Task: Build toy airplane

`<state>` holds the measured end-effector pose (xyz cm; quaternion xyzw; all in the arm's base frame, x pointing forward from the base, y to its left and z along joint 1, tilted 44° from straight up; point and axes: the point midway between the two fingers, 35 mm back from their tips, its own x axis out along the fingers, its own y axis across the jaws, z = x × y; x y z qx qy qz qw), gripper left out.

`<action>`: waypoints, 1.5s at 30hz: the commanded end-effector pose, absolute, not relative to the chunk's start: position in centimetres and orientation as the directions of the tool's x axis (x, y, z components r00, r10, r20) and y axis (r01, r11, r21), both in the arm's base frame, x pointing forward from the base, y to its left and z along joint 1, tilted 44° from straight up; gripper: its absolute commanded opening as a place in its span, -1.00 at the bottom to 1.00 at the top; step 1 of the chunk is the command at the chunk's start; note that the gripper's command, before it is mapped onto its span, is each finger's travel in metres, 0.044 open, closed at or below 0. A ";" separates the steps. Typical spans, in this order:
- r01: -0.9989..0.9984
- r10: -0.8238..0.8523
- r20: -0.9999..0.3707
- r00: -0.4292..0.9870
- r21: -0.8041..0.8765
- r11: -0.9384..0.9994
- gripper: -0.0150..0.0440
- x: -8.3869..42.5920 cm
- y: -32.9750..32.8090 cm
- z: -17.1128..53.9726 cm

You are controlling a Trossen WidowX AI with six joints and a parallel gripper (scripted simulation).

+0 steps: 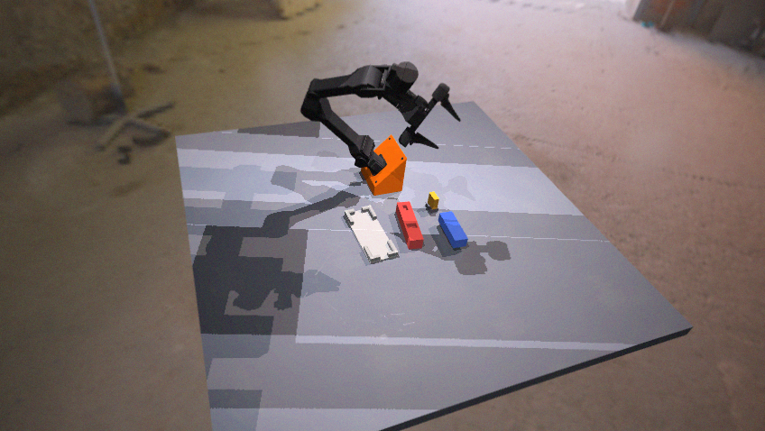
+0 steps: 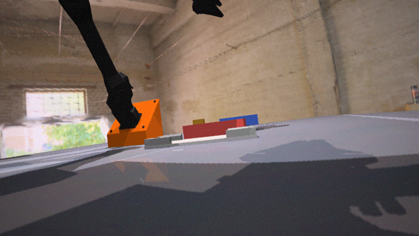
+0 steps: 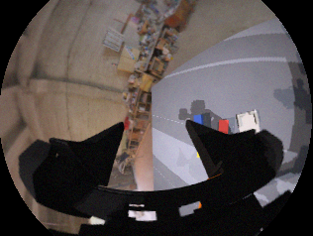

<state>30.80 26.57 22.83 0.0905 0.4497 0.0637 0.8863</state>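
The white cradle point(image 1: 372, 233) point(image 2: 157, 142) point(image 3: 246, 121) lies empty on the table. The red fuselage point(image 1: 407, 215) point(image 2: 207, 129) point(image 3: 223, 126) lies beside it, its two sockets facing up and empty. The blue wing block point(image 1: 452, 229) point(image 2: 253, 119) point(image 3: 198, 119) lies beyond the fuselage, its tab not visible. The small yellow tail fin point(image 1: 433, 200) point(image 2: 198, 121) stands on the table near the fuselage's robot-side end, with a dark patch at its foot. My gripper point(image 1: 448, 133) point(image 2: 221, 10) point(image 3: 156, 123) is wide open and empty, high above the table and clear of all the parts.
The orange base block point(image 1: 395, 176) point(image 2: 153, 121) carries the arm and stands close to the near ends of the cradle and fuselage. The grey table point(image 1: 455, 310) point(image 2: 360, 132) has broad shadows across it. Only narrow gaps separate the cradle, fuselage and wing.
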 end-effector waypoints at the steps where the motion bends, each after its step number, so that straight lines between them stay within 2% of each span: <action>1: 0.083 -0.012 -0.867 0.498 0.034 0.996 1.00 31.2 23.0 17.2; 7: 0.188 -0.333 -0.892 0.306 -0.286 0.940 1.00 30.1 16.6 10.3; 13: 0.173 -0.631 -0.772 0.068 -0.614 0.770 1.00 27.2 9.2 5.6; 15: 0.152 -0.682 -0.731 0.020 -0.672 0.725 1.00 26.4 7.8 5.1; 22: 0.149 -0.688 -0.726 0.015 -0.679 0.719 1.00 26.3 7.5 4.8; 27: 0.149 -0.689 -0.725 0.015 -0.680 0.718 1.00 26.4 4.1 1.3; 45: 0.149 -0.689 -0.724 0.016 -0.680 0.718 1.00 26.5 2.3 -0.6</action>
